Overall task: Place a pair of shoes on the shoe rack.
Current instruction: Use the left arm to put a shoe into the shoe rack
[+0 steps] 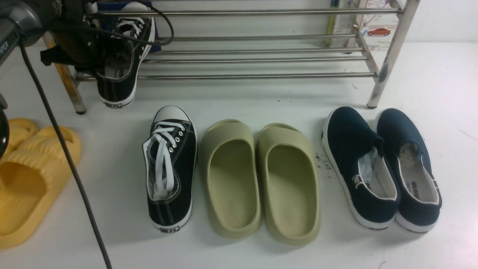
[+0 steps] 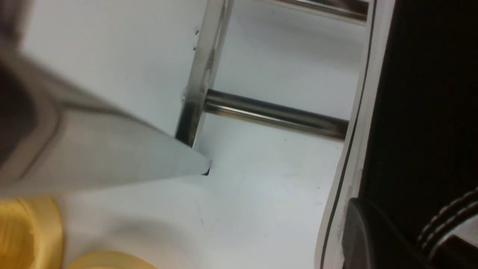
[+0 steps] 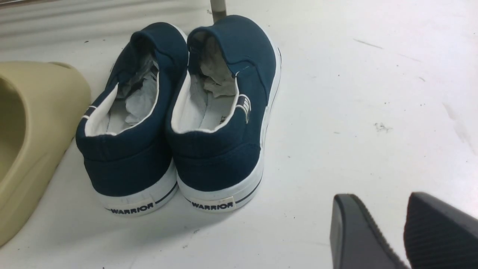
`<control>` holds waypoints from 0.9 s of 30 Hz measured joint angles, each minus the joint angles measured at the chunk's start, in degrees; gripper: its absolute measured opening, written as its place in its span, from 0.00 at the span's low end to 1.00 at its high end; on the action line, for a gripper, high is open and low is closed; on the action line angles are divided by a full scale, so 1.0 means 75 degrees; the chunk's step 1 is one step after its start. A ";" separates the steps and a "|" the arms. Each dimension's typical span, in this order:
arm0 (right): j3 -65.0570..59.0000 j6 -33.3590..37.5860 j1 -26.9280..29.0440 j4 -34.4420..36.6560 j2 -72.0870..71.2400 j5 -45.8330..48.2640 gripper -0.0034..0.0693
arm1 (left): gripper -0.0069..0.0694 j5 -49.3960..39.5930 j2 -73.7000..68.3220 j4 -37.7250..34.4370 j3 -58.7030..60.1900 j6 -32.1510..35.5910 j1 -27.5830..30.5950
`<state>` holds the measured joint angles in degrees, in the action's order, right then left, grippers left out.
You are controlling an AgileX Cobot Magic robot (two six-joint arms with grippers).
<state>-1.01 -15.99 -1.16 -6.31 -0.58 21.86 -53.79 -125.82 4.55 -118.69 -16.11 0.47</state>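
Front view: the left gripper (image 1: pixel 112 63) holds one black sneaker (image 1: pixel 117 89) at the left end of the shoe rack (image 1: pixel 257 76), toward the far left corner of the bench (image 1: pixel 440 82). The toe is inside the frame, but the heel hangs out over the front rod. If it is released like this, I think the shoe may tip back and fall to the bench. The second sneaker (image 1: pixel 171 172) lies toward the near edge, left of the middle, just beside the olive slides (image 1: pixel 231 179); a careless grab could push them.

Left wrist view: a black finger (image 2: pixel 373 231) lies against the sneaker's side, and the rack leg (image 2: pixel 198 93) is near — a sideways move could knock it.

Right wrist view: the right gripper (image 3: pixel 379 200) is empty, with a narrow gap, toward the right edge in front and to the right of the navy slip-ons (image 3: pixel 209 157) — the wrong pair.
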 joint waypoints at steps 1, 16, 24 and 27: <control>0.0000 0.0000 0.0000 0.0000 0.0000 0.0000 0.38 | 0.09 0.0002 0.0000 0.0000 0.0000 -0.0009 0.0000; 0.0000 0.0000 0.0000 0.0000 0.0000 0.0000 0.38 | 0.60 -0.0066 0.0205 -0.0068 -0.0049 -0.0076 0.0000; 0.0000 0.0000 0.0000 0.0000 0.0000 0.0000 0.38 | 0.52 -0.1235 0.0879 -0.0138 -0.0049 0.0193 0.0007; 0.0000 0.0000 0.0000 0.0000 0.0000 0.0000 0.38 | 0.42 -0.1698 0.1056 -0.0147 -0.0049 0.0309 0.0007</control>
<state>-1.01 -15.99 -1.16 -6.31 -0.58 21.86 -66.52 -117.89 3.45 -119.06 -13.80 0.52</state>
